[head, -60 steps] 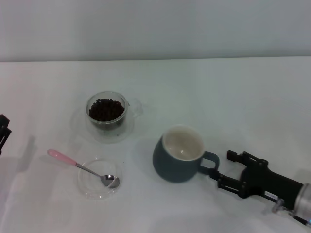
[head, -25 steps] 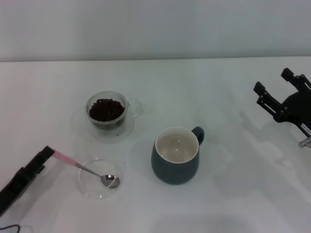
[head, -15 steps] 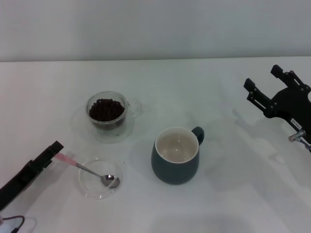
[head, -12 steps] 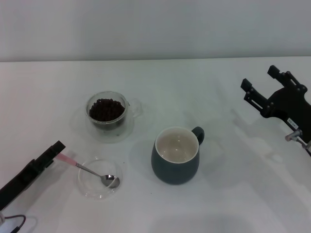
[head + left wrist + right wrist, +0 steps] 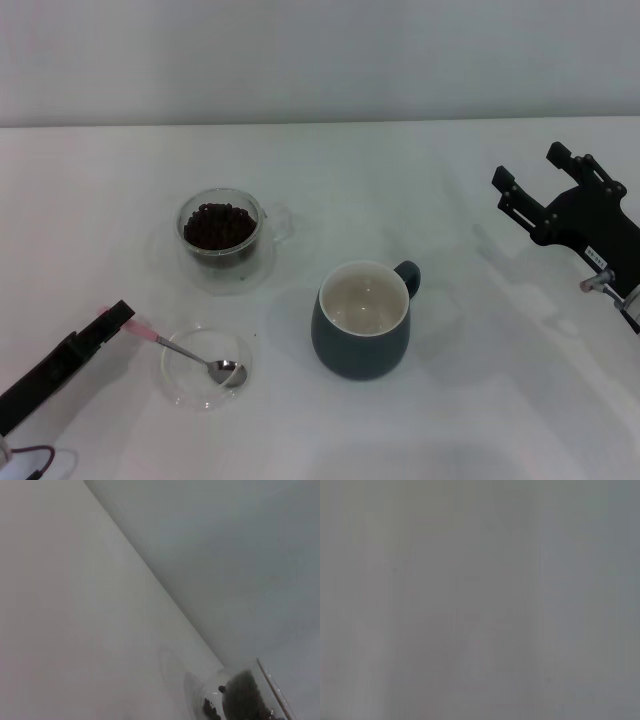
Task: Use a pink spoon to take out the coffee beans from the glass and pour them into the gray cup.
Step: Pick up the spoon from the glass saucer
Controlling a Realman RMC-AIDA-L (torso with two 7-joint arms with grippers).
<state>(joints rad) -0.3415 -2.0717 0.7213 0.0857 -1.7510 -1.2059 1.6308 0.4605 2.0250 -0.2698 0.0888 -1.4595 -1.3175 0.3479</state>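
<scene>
The pink spoon (image 5: pixel 150 336) lies with its metal bowl in a shallow clear dish (image 5: pixel 190 385) and its pink handle pointing left. My left gripper (image 5: pixel 115 318) reaches in from the lower left, and its tip is at the end of the handle. The glass (image 5: pixel 220 235) with coffee beans (image 5: pixel 217 225) stands on its saucer behind the dish. It also shows in the left wrist view (image 5: pixel 245 700). The gray cup (image 5: pixel 362 320) stands in the middle with its handle to the back right and nothing in it. My right gripper (image 5: pixel 528 166) is open and empty, raised far to the right of the cup.
The white table (image 5: pixel 400 180) runs back to a pale wall (image 5: pixel 320 60). The right wrist view shows only a plain grey surface.
My right gripper let go of the cup's handle and moved up to the right; the cup's handle now points back right. My left arm came in to the spoon's handle. The spoon has not moved.
</scene>
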